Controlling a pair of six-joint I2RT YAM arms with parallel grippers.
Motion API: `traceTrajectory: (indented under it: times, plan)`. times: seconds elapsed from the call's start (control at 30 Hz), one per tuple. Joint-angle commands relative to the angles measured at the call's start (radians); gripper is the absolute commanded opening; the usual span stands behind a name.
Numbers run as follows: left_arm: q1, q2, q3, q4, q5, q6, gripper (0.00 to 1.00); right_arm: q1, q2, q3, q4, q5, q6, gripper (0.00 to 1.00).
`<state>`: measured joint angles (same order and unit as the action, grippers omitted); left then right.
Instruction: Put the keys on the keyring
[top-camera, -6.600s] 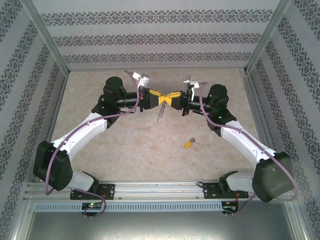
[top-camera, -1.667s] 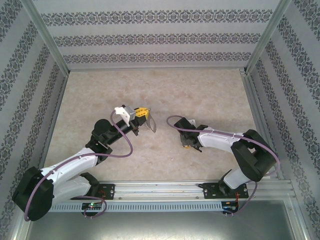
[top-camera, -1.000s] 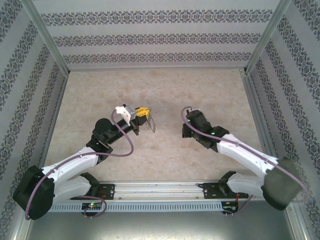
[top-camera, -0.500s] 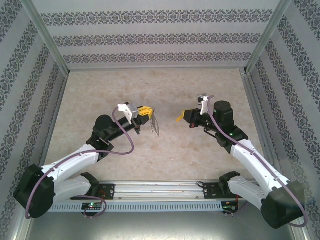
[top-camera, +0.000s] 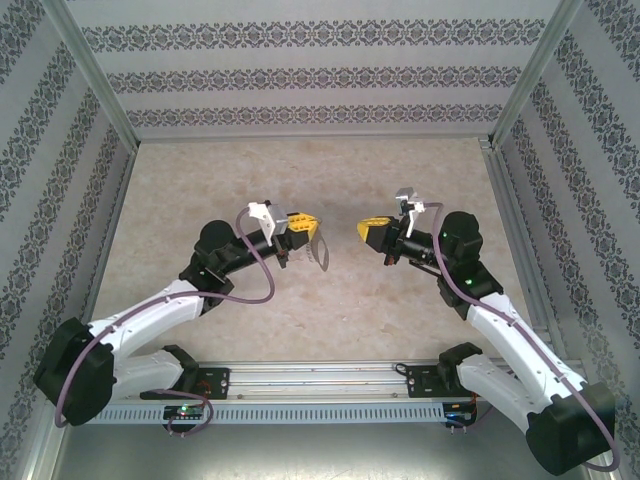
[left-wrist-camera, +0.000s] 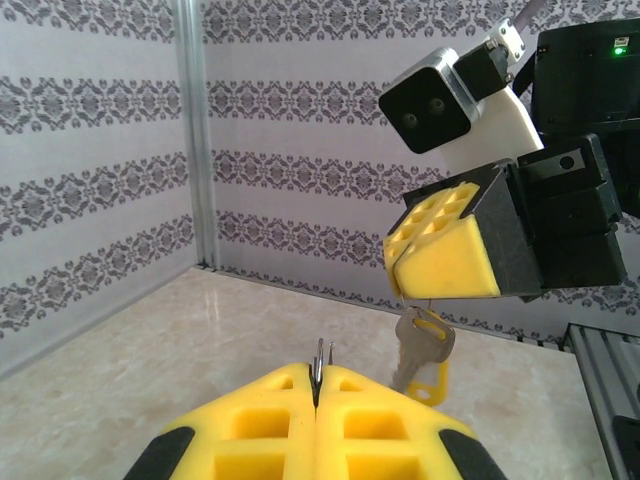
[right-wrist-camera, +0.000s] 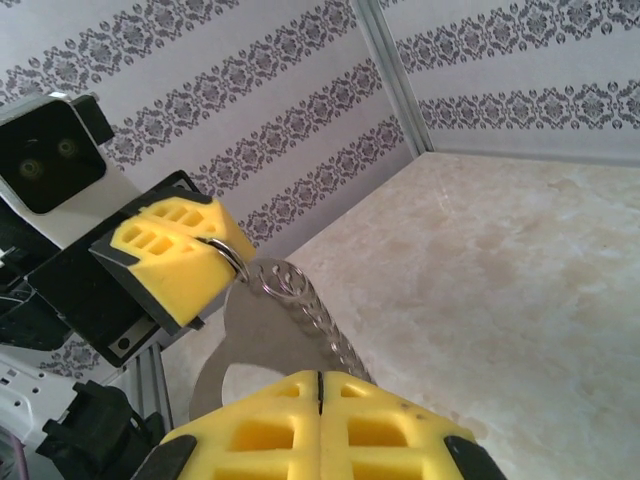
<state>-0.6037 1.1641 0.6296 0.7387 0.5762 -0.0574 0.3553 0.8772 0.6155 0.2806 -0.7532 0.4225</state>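
Note:
My left gripper (top-camera: 308, 224) is shut on the keyring (top-camera: 319, 254), a dark grey flat loop fringed with tiny pale metal bits, which hangs below the yellow pads above the table. In the right wrist view the keyring (right-wrist-camera: 260, 330) dangles by a small wire ring from the left gripper (right-wrist-camera: 215, 250). My right gripper (top-camera: 368, 231) faces it from the right, a short gap away, shut. In the left wrist view the right gripper (left-wrist-camera: 410, 280) pinches a silver key (left-wrist-camera: 418, 345) with a yellow head, hanging down. A thin ring edge pokes up between my own shut left pads (left-wrist-camera: 317, 385).
Both grippers hover over the middle of the beige marbled table (top-camera: 300, 170). Patterned walls (top-camera: 300, 75) close in the back and sides, with metal corner posts (top-camera: 520, 80). An aluminium rail (top-camera: 320, 380) carrying the arm bases runs along the near edge.
The right arm has lifted the key off the table and swung its gripper to face left. The left gripper has drifted right with the keyring, narrowing the gap.

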Motion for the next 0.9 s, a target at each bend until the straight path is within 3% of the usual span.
traceTrajectory:
  times: [0.0, 0.4, 0.87]
  plan:
    - [-0.024, 0.021, 0.053, -0.004, 0.047, 0.008, 0.0, 0.028, -0.021, -0.013, 0.108, -0.006, -0.007, 0.0]
    - [-0.051, 0.061, 0.097, -0.041, 0.069, 0.039, 0.0, 0.134, 0.037, 0.022, 0.161, 0.073, -0.075, 0.0]
    - [-0.069, 0.068, 0.107, -0.062, 0.07, 0.04, 0.0, 0.169, 0.049, 0.039, 0.18, 0.106, -0.086, 0.0]
